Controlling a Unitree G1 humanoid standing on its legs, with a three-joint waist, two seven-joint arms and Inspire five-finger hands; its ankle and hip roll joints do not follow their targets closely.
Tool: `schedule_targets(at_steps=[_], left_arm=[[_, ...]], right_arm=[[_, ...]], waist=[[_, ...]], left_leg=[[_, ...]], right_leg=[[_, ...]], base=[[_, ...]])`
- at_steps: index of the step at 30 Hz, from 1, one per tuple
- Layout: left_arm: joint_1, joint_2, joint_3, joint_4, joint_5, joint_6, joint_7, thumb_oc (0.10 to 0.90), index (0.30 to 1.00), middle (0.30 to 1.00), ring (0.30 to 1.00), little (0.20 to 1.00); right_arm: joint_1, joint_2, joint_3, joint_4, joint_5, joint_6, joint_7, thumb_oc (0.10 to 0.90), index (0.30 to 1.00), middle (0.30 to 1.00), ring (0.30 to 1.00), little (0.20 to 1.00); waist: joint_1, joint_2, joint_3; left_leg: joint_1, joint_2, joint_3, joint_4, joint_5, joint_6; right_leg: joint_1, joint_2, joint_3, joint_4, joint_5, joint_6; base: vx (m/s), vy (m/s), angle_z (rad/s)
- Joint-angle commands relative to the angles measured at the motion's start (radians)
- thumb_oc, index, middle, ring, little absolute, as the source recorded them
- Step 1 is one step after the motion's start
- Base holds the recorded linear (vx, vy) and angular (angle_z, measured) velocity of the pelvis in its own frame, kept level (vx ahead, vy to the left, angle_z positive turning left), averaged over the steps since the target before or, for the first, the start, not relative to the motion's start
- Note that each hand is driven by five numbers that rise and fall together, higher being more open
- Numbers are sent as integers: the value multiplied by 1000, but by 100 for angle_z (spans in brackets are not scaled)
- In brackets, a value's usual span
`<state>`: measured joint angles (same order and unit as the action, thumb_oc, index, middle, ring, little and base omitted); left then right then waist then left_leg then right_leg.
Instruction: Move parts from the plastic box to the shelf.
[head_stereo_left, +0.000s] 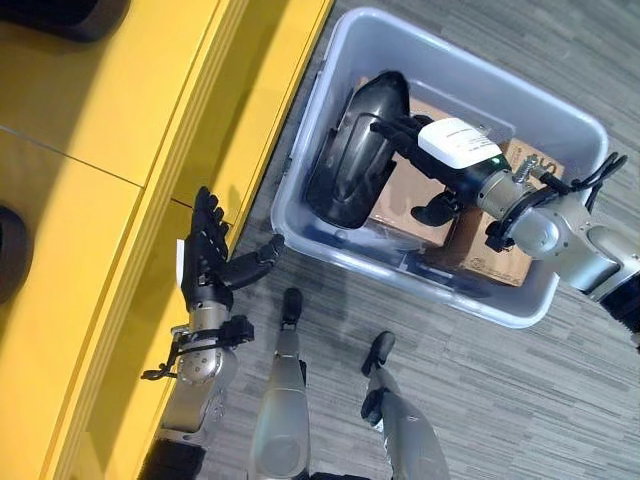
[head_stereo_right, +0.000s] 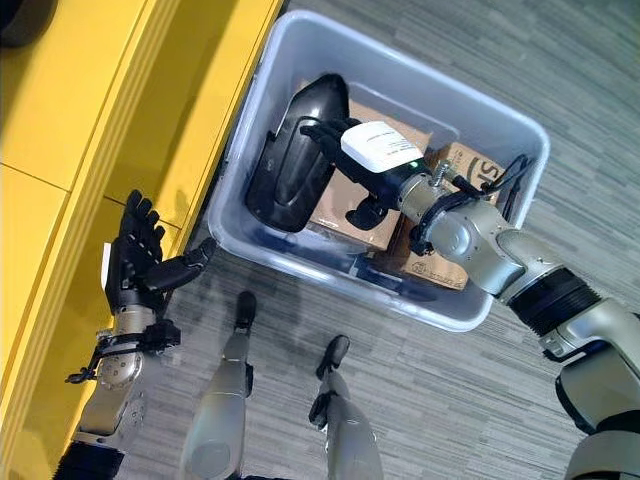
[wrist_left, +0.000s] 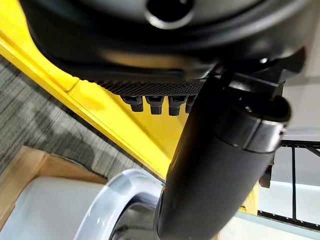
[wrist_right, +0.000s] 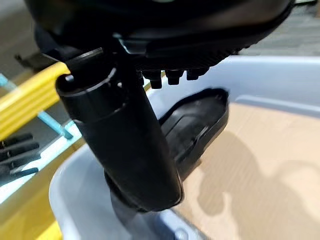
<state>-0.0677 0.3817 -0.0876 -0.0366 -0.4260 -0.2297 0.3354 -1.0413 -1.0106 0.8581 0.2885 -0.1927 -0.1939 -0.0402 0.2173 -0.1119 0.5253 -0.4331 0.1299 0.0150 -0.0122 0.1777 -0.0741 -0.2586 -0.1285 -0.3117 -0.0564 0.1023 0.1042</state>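
Now our right hand (head_stereo_right: 340, 140) sits at centre frame inside the grey plastic box (head_stereo_right: 520, 130), its fingers laid over the black moulded part (head_stereo_right: 290, 160) that leans against the box's left wall above the cardboard cartons (head_stereo_right: 465, 265). Those fingers have not yet closed on the part. Our left hand (head_stereo_left: 205, 255) waits at lower left, released, fingers straight, between the box rim and the yellow shelf (head_stereo_left: 90, 130). To lift well, we judge we should wrap fingers and thumb round the part's narrow edge, raise it straight up clear of the wall, then swing it left towards the shelf.
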Motion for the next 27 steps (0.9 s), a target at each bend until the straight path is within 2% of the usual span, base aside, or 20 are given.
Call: schedule_targets(at_steps=[1,6,11,12,19,27], left_arm=[[-1,28,20,-158,23,-125,-20,900,1000,1000,1000,1000],[7,25,22,-156,28,-131,-9,900,1000,1000,1000,1000],[16,29,25,-156,30,-140,6,900,1000,1000,1000,1000],[17,32,24,-156,29,-143,12,900,1000,1000,1000,1000],[15,38,27,-155,33,-148,23,900,1000,1000,1000,1000],[23,41,24,-155,36,-154,32,900,1000,1000,1000,1000]], right_arm=[[-176,-116,34,-28,24,-39,-22,900,1000,1000,1000,1000],[-193,-128,72,-24,-16,-43,-25,900,1000,1000,1000,1000],[-270,-141,161,12,-123,-33,-47,900,1000,1000,1000,1000],[-299,-145,202,33,-176,-29,-60,900,1000,1000,1000,1000],[-442,-157,365,66,-329,-22,-84,900,1000,1000,1000,1000],[-543,-156,462,85,-415,-9,-106,900,1000,1000,1000,1000]], waist=[[-5,10,-5],[3,15,-5],[19,21,-5],[26,18,-5],[36,12,-5],[41,3,-5]], left_leg=[[23,46,60,-31,21,-42],[-9,38,42,-37,26,-46],[-52,29,11,-51,38,-51],[-65,27,2,-54,39,-51],[-107,25,-14,-56,42,-51],[-149,22,-28,-53,42,-51]], right_leg=[[53,-56,-24,167,-133,32],[29,-56,-45,185,-148,31],[-4,-53,-73,203,-161,28],[-17,-53,-79,212,-165,27],[-61,-48,-97,238,-177,27],[-96,-43,-109,253,-186,27]], base=[[0,0,0],[11,-39,12],[16,-39,21],[10,-20,20],[13,-23,13],[28,-21,6]])
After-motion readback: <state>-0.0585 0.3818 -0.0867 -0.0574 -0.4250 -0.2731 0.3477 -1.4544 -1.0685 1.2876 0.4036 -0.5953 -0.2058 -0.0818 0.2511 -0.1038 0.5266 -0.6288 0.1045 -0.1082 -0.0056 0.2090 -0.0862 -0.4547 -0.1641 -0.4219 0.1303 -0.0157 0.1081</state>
